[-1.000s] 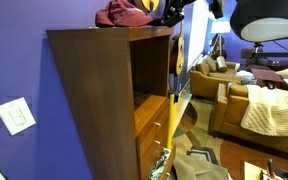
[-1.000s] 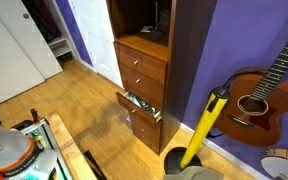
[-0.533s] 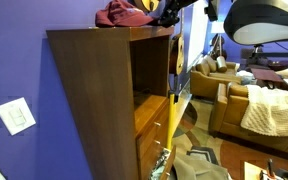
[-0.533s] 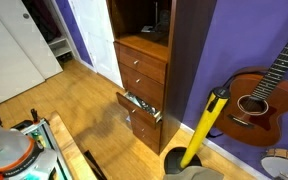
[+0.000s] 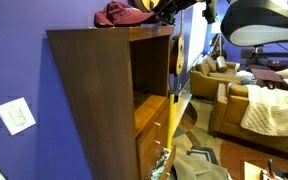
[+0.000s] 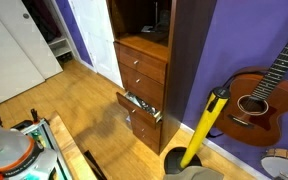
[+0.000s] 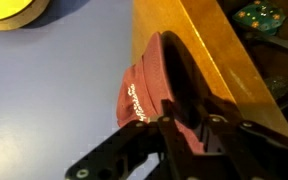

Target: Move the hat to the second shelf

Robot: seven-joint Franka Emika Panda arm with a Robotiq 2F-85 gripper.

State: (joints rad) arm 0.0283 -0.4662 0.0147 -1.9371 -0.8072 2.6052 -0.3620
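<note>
The maroon hat [image 5: 118, 14] lies crumpled on the dark-brown top panel [image 5: 89, 33] of the tall cabinet. My gripper [image 5: 162, 12] reaches in from the right at the hat's near end. In the wrist view the hat [image 7: 147, 85], with white lettering on its band, sits directly ahead, and my gripper [image 7: 189, 126] is closing on its fabric, the red cloth between the dark fingers. The second shelf [image 5: 149, 110], a honey-brown board inside the cabinet, lies well below the hat; it also shows in an exterior view as the second shelf [image 6: 144, 38] above the drawers.
Below the shelf are drawers, a middle drawer [image 6: 140, 108] pulled open. A guitar [image 6: 252, 98] and a yellow pole [image 6: 204, 128] stand beside the cabinet. Sofas [image 5: 252, 108] fill the room behind. A purple wall [image 5: 19, 60] flanks the cabinet.
The gripper's fingers are closing on the hat. The arm has edged slightly towards the hat over the cabinet top; the hat has stayed in place.
</note>
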